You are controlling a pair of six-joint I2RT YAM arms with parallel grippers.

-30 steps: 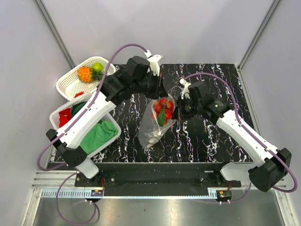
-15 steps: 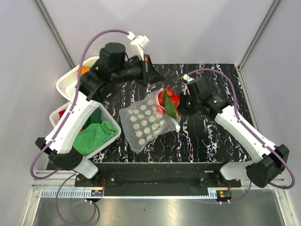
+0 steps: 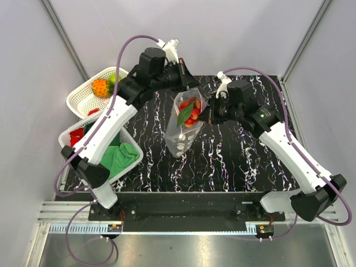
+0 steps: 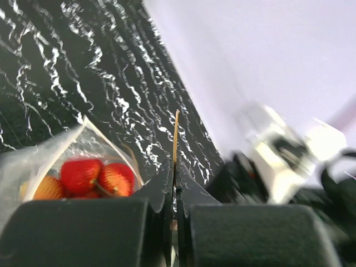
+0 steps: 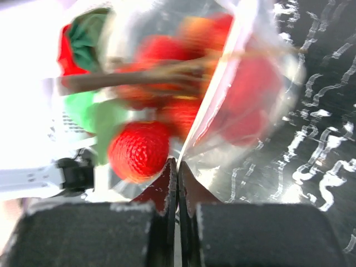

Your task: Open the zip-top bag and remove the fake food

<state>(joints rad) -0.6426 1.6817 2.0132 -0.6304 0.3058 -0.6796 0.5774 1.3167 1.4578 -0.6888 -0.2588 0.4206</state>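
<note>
Top external view: the zip-top bag (image 3: 182,130) hangs above the middle of the black marbled tabletop (image 3: 245,161), held by the right arm at its upper end.
Bag: clear film printed with white dots, its upper end towards the back of the tabletop and its lower end drooping towards the near edge; whether that tip touches the tabletop cannot be told.
Contents: fake strawberries (image 3: 190,113) with a green leaf sit bunched in the upper part of the bag, the leaf poking out over the rim of its open mouth.
Left end effector (image 4: 174,167): fingers pressed together, pinching a thin tan stem that stands upright between the tips; the strawberries show through the film just to its left.
Right end effector (image 5: 177,164): fingers pressed together on a fold of the film on the bag's right side, with a strawberry pressed against the plastic just above the tips.
White perforated basket (image 3: 83,103): at the back left, holding an orange bumpy fruit (image 3: 100,87) and a green fruit (image 3: 115,79) side by side.
Second white basket (image 3: 133,146): nearer on the left, under the left arm, holding a green cloth (image 3: 119,157) and a red cloth (image 3: 76,137).
</note>
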